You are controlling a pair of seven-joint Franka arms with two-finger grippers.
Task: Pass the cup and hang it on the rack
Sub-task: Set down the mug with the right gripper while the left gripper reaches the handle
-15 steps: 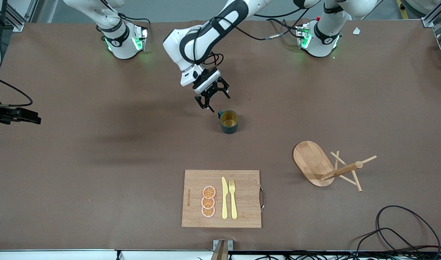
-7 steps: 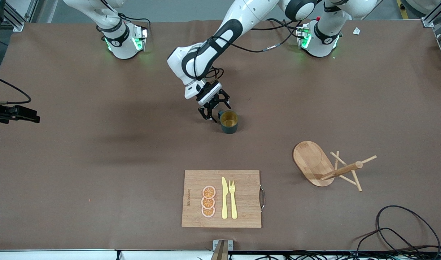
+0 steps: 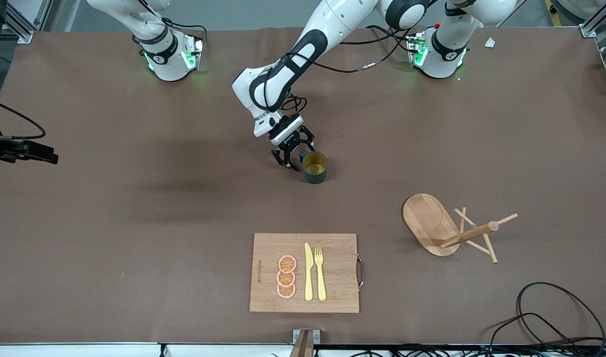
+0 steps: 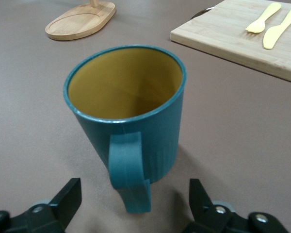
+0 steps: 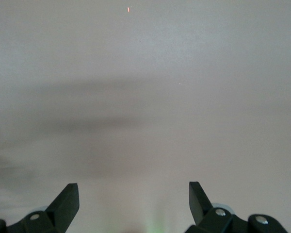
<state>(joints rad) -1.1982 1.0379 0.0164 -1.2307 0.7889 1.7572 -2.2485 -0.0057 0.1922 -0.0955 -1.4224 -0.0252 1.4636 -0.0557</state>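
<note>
The dark teal cup (image 3: pixel 314 167) stands upright mid-table, its yellowish-brown inside showing. Its small handle (image 3: pixel 301 157) points toward the robots' bases. My left gripper (image 3: pixel 292 156) is open and low at the cup, one finger on each side of the handle without touching it. The left wrist view shows the cup (image 4: pixel 136 111) close up, its handle (image 4: pixel 131 177) between my open fingers (image 4: pixel 70 194). The wooden rack (image 3: pixel 430 223) sits nearer the front camera toward the left arm's end, its oval base (image 4: pixel 80 20) flat on the table. My right gripper (image 3: pixel 45 157) waits open over bare table (image 5: pixel 133 194).
A bamboo cutting board (image 3: pixel 333 248) lies near the front edge, with orange slices (image 3: pixel 286 276), a yellow knife (image 3: pixel 308 271) and a yellow fork (image 3: pixel 320 272) on it. It also shows in the left wrist view (image 4: pixel 223 34). A black cable (image 3: pixel 556 317) loops at the front corner.
My left gripper has come down toward the cup and now has its open fingers on either side of the handle. The cup has stayed put, and the right arm has moved slightly.
</note>
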